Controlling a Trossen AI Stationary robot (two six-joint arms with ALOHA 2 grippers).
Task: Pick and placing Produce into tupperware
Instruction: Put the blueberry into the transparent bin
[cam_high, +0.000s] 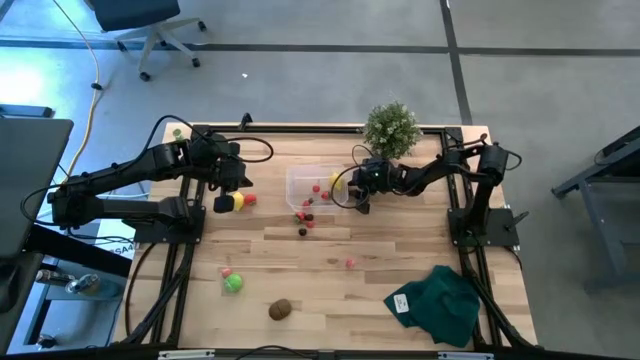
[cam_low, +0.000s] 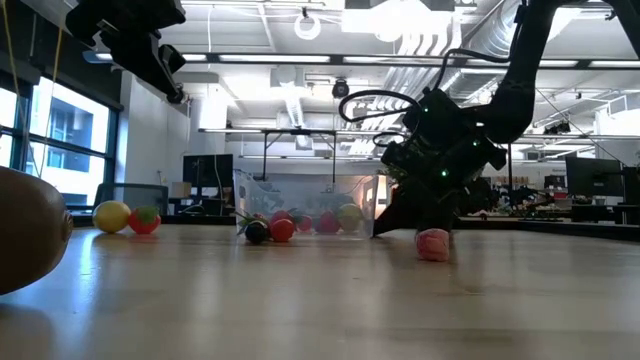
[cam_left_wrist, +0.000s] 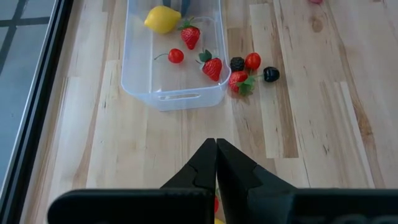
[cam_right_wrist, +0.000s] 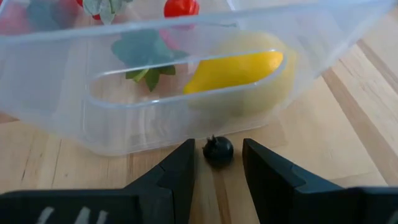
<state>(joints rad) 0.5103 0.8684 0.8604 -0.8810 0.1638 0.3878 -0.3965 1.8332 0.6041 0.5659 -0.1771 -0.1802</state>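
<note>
Table: pale wood, both arms reaching in from the left and right sides, fruit scattered all over it.
Progress: roughly a third in, I'd judge — a few pieces are boxed, more lie loose on the wood.
Tupperware: clear shallow tub sitting near the far edge, between the two grippers.
Inside the tub: a yellow lemon, two strawberries and a small red berry — that's the haul.
Left to do, nearby: a little cluster just beside the tub's wall — two dark berries, a red one and a strawberry, none of them in yet.
Left to do, farther out: a pink berry mid-table, a green ball and a brown kiwi well apart toward the near edge.
Left side: a second lemon and a red fruit lie just beside the left gripper, still outside.
Right gripper: down low at the tub's outer wall, fingers parted around a tiny dark berry on the table — straddling it, not pinching; nothing gripped yet.
Left gripper: hanging above the table on the tub's other side, fingers clenched tight, empty.
Not for the box: the potted plant behind the right arm and the green cloth at the near corner.
</note>
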